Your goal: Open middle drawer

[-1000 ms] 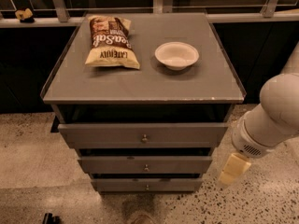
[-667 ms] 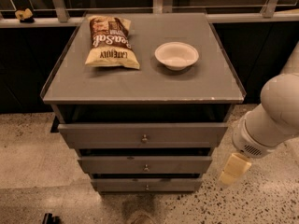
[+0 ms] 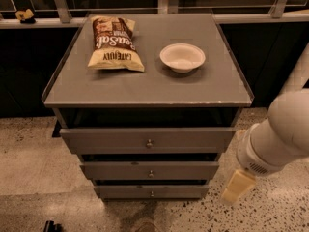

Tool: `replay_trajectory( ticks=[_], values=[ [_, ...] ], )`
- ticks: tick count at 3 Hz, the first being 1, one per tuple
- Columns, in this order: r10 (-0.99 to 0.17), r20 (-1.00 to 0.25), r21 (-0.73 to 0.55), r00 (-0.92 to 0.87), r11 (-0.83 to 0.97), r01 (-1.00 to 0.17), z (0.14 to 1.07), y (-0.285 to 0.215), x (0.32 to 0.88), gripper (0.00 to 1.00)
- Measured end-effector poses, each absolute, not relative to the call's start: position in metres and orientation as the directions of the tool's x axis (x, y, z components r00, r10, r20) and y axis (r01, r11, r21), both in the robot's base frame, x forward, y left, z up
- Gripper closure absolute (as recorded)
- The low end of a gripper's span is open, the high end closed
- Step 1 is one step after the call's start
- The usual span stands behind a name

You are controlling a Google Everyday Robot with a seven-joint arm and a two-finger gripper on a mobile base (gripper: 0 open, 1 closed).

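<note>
A grey flat-topped cabinet (image 3: 145, 88) fills the centre of the frame on a speckled stone floor (image 3: 29, 168). On its top, a brown-and-yellow crinkled snack bag (image 3: 115, 43) lies at upper left and a white round bowl (image 3: 182, 57) sits to its right, apart from it. Below, the grey flat-fronted middle drawer (image 3: 120, 170) with its small round metal knob (image 3: 150, 174) sits between a wider top drawer (image 3: 106, 140) and a narrower bottom drawer (image 3: 125, 192). At lower right, the white robot arm (image 3: 285, 129) holds its pale yellow gripper (image 3: 237, 187) beside the drawer fronts, clear of them.
</note>
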State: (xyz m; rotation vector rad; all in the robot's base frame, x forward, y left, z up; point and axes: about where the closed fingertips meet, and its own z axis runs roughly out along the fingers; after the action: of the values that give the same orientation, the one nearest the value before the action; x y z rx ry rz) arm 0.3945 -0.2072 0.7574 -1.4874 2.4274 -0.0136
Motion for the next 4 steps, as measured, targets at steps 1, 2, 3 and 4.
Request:
replay_trajectory(
  ticks=[1, 2, 3, 4],
  values=[
    [-0.859, -0.276, -0.152, -0.432, 0.483, -0.862, 0.719, -0.196, 0.351, 0.0],
    [-0.825, -0.315, -0.109, -0.469, 0.523, -0.846, 0.66, -0.184, 0.309, 0.0],
    [-0.803, -0.32, -0.046, -0.503, 0.544, -0.838, 0.589, -0.169, 0.273, 0.0],
    [-0.793, -0.31, 0.007, -0.525, 0.55, -0.835, 0.531, -0.157, 0.256, 0.0]
  ],
)
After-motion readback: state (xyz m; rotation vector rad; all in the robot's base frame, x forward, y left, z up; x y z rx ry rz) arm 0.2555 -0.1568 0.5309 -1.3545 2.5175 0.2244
